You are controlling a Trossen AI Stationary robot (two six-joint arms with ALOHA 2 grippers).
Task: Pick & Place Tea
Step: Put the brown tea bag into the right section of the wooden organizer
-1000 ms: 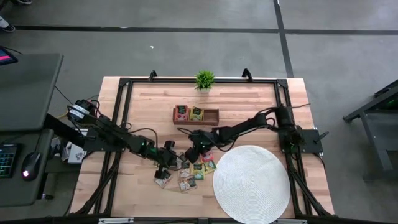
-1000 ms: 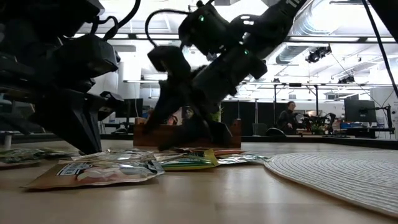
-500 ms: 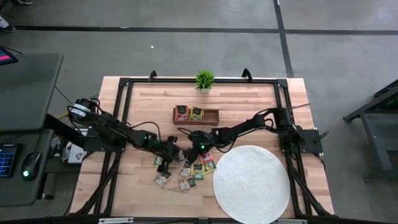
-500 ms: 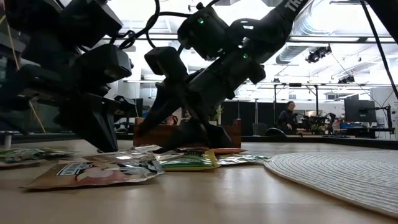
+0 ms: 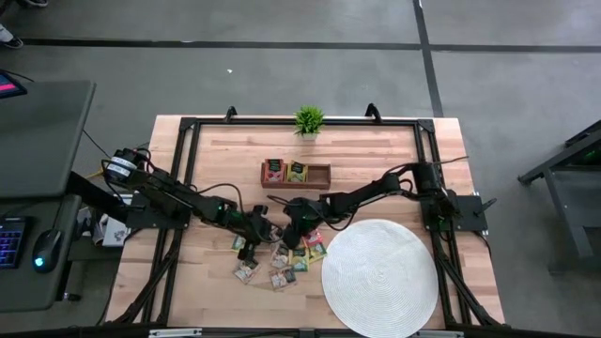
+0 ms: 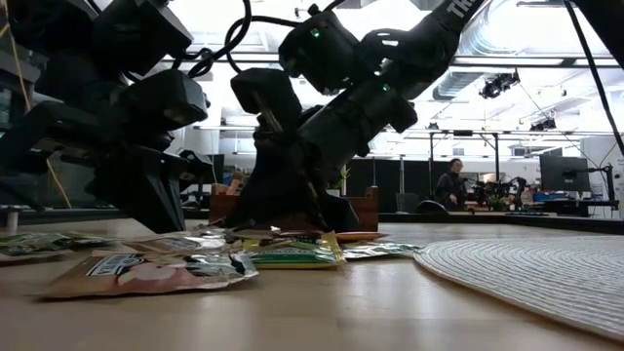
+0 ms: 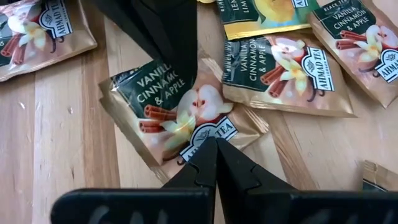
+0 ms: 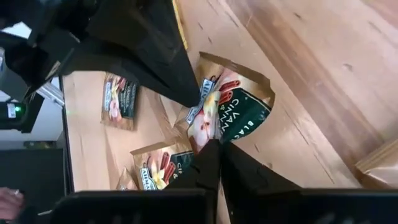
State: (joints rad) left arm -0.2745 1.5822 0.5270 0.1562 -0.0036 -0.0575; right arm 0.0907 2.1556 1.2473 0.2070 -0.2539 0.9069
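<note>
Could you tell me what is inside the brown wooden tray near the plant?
The wooden tray holds two tea packets: a pink-red one and a yellow one, side by side at its left end. The rest shows bare tray floor; anything beneath the packets is covered.

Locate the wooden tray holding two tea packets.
In the high view, the wooden tray sits mid-table, in front of the potted plant, beyond the loose tea packets.

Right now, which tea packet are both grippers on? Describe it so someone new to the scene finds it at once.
On the wooden table, left of the round white mat, lies a pile of tea packets. The left gripper and the right gripper pinch opposite edges of one gold packet labelled Vanilla Cinnamon & Apple; its neighbours lie untouched.
</note>
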